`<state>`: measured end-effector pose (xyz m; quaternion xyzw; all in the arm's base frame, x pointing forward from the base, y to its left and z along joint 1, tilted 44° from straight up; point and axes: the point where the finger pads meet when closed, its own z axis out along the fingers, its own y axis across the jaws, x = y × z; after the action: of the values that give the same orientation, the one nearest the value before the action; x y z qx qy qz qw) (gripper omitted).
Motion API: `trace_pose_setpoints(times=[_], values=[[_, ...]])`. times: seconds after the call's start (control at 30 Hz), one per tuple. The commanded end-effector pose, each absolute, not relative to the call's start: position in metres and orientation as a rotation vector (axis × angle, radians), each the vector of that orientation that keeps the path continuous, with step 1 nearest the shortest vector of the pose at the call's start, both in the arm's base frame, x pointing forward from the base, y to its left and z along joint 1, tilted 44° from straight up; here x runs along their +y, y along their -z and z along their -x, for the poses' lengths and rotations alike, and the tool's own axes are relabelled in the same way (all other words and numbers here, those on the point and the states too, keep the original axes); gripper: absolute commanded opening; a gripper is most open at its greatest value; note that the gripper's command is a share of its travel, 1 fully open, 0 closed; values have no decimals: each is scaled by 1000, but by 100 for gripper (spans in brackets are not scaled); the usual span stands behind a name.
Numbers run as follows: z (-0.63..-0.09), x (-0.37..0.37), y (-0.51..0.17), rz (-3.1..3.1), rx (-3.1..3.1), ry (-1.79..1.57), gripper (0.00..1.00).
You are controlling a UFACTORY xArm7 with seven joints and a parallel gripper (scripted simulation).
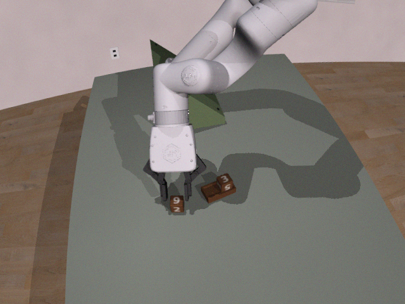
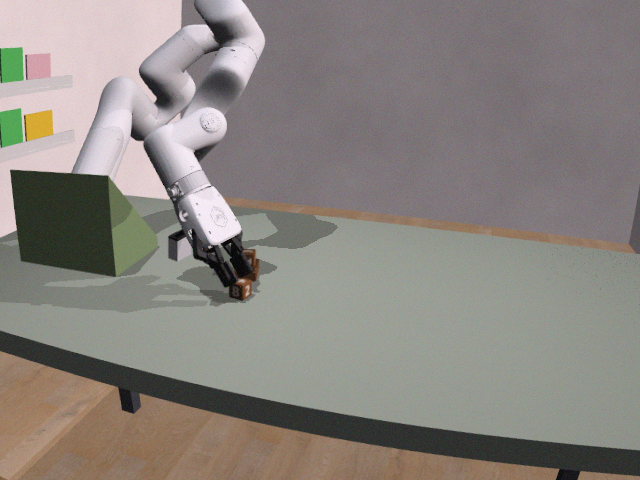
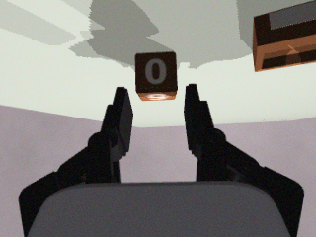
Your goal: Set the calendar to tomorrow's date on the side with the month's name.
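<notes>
A brown cube stands on the table outside the tray. In the top view it shows 9 on top and 2 in front; the exterior view also shows an 8 side, and the wrist view a 0 side. My gripper is partly open and empty, its fingertips just behind and above this cube. The brown tray lies to the right in the top view. A second cube stands in its right part, 3 on top and 5 in front; the tray's left part is empty.
A green wedge-shaped block stands farther back on the table. A small grey box-like object shows behind the gripper in the exterior view. Arm shadows fall across the cubes and tray.
</notes>
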<state>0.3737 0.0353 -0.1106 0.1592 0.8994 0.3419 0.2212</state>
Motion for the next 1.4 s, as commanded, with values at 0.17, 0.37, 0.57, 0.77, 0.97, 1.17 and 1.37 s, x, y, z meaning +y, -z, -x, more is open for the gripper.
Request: trace_pose_setpoints(times=[0.17,0.37,0.57,0.77,0.97,1.17,1.37], values=[[-374,42,120,-442,2484,-941,47],[-374,44,121,-442,2484,-941,47],[-374,45,122,-442,2484,-941,47],[-374,45,123,-442,2484,-941,47],[-374,45,123,-442,2484,-941,47],[-374,45,123,-442,2484,-941,47],[-374,45,123,-442,2484,-941,47]])
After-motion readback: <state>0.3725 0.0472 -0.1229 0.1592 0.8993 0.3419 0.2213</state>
